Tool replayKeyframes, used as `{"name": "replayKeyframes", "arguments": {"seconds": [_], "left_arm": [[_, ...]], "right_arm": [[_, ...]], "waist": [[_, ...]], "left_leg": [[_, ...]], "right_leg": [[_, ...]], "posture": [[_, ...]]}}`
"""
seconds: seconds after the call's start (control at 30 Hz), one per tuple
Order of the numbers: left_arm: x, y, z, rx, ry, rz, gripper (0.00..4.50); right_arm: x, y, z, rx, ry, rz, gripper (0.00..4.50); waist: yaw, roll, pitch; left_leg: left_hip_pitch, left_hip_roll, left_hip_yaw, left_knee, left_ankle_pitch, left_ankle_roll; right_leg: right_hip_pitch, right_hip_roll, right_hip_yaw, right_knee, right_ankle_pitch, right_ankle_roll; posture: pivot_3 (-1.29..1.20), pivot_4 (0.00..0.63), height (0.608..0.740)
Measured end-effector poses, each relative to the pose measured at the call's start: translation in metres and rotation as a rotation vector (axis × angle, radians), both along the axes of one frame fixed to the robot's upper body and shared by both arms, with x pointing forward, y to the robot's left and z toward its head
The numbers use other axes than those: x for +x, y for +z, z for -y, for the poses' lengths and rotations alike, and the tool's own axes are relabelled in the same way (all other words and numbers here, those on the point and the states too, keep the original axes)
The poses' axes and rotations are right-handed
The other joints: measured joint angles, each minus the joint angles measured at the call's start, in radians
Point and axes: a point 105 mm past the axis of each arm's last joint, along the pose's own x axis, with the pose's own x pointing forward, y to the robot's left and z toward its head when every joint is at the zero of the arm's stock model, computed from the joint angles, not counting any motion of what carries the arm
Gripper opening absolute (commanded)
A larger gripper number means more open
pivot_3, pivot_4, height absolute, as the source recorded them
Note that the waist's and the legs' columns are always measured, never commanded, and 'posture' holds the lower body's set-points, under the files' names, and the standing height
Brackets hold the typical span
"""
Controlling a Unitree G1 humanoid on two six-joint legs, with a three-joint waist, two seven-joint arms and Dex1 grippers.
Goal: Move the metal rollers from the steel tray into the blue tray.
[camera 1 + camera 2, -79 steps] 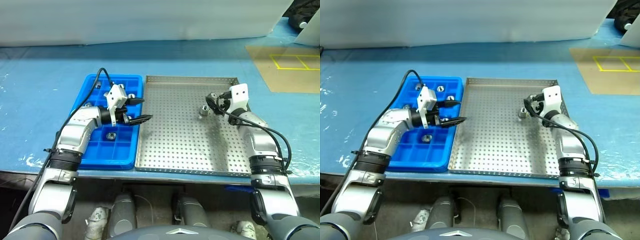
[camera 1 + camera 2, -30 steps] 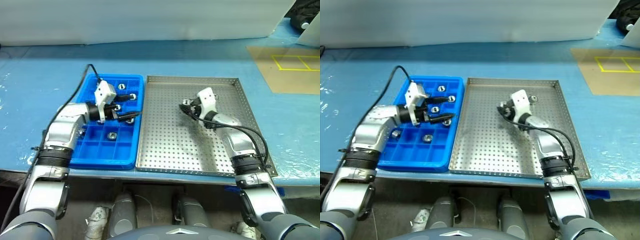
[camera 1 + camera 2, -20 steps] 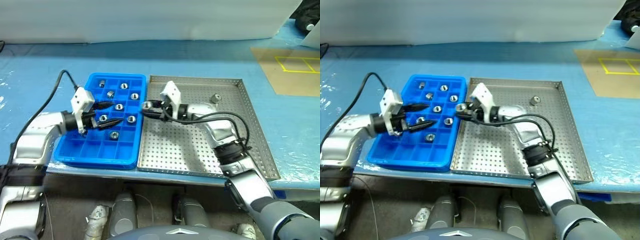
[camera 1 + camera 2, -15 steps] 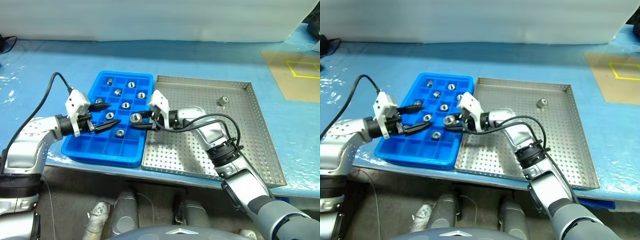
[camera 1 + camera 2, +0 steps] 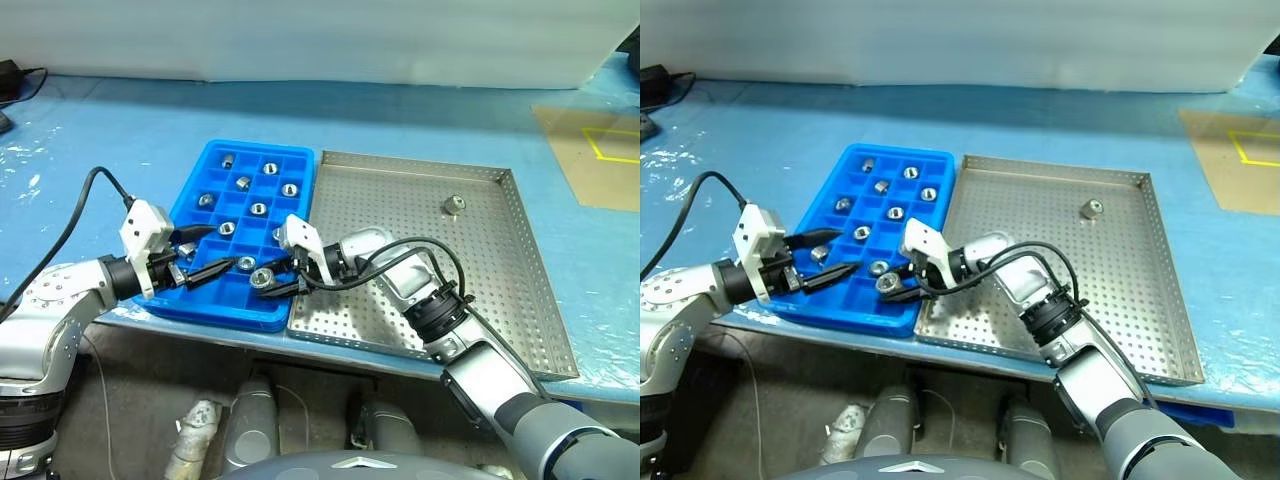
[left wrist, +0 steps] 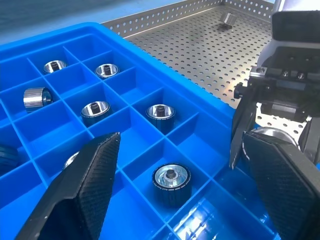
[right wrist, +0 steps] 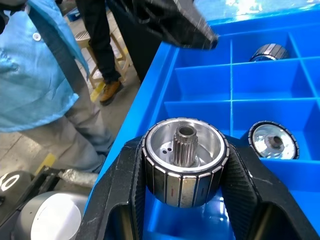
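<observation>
— One roller (image 7: 184, 160) was clamped between the black fingers of the right gripper (image 5: 266, 280), hanging over the near end of the blue tray (image 5: 297, 160). How would you have finished that placement well?

— By lowering it square over one free cell before letting go. In the right wrist view the roller sat hole-up, with empty compartments just under and beyond it and a filled one beside it. It needed to go down inside the walls, not on top of a divider.

— Which cell exactly was beneath it?

— Hard to say; from the head view it looked like the nearest row, toward the edge next to the steel tray (image 5: 520, 262), but the fingers hid the floor there.

— And the left gripper (image 5: 206, 251)?

— Its jaws were spread and empty, hovering over the near left part of the blue tray. Its fingertips were close to the right one's load, so I would have kept it still or drawn it aside to avoid a bump.

— What remained?

— At least one more roller (image 5: 454, 205) lay alone near the far right corner of the steel tray. Several cells of the blue tray already held rollers.
</observation>
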Motion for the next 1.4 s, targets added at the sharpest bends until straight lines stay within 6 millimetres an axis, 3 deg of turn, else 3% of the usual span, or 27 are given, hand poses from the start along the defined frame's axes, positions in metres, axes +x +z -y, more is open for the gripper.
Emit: {"name": "replayKeyframes", "arguments": {"seconds": [0.03, 0.3, 0.5, 0.6, 1.03, 1.17, 1.4], "left_arm": [[0.000, 0.000, 0.000, 0.000, 0.003, 0.000, 4.13], [0.004, 0.004, 0.002, -0.004, -0.010, 0.011, 4.13], [0.013, 0.006, 0.007, -0.009, -0.039, 0.012, 4.13], [0.020, 0.011, 0.014, -0.016, -0.078, 0.029, 4.13], [0.075, 0.033, 0.026, -0.031, -0.164, 0.108, 4.13], [0.084, 0.027, 0.046, -0.043, -0.233, 0.096, 4.13], [0.089, 0.024, 0.079, -0.065, -0.331, 0.108, 4.13]], "right_arm": [[0.000, -0.001, 0.000, -0.003, 0.001, -0.003, 1.65], [0.001, -0.002, -0.001, 0.009, -0.021, 0.000, 4.28], [0.013, 0.002, 0.005, 0.020, -0.100, 0.036, 4.28], [0.032, 0.013, 0.021, 0.061, -0.217, 0.059, 4.28], [0.102, 0.066, 0.135, 0.180, -0.807, 0.241, 4.28], [0.112, 0.058, 0.181, 0.196, -1.047, 0.267, 4.28], [0.123, 0.049, 0.239, 0.178, -1.367, 0.314, 4.28]], "waist": [[0.000, 0.000, 0.000], [0.000, 0.000, 0.000], [-0.001, 0.000, 0.000], [-0.002, 0.000, 0.000], [-0.045, -0.001, -0.001], [-0.051, -0.001, -0.001], [-0.085, -0.001, -0.001]], "left_leg": [[0.000, 0.000, 0.000, 0.000, 0.000, 0.000], [0.000, 0.000, 0.000, 0.000, 0.001, -0.001], [0.000, -0.001, 0.001, 0.000, 0.001, -0.002], [0.000, -0.001, 0.002, 0.001, 0.002, -0.003], [0.000, -0.002, 0.003, 0.004, 0.002, -0.002], [0.000, -0.001, 0.003, 0.004, 0.001, -0.002], [0.000, -0.002, 0.004, 0.006, 0.001, -0.001]], "right_leg": [[0.000, 0.000, 0.000, 0.000, 0.000, 0.000], [0.000, 0.000, 0.000, 0.001, 0.000, 0.000], [0.000, 0.000, 0.000, 0.001, 0.000, 0.000], [0.001, 0.000, 0.000, 0.002, 0.000, 0.000], [0.001, 0.002, 0.001, 0.003, 0.001, 0.001], [0.001, 0.002, 0.002, 0.003, 0.001, 0.000], [0.001, 0.002, 0.002, 0.003, 0.001, 0.000]], "posture": [[0.26, 0.150, 0.740], [0.22, 0.150, 0.740], [0.15, 0.150, 0.740], [0.09, 0.150, 0.740], [-0.13, 0.150, 0.740], [-0.18, 0.150, 0.740], [-0.22, 0.150, 0.740]]}}
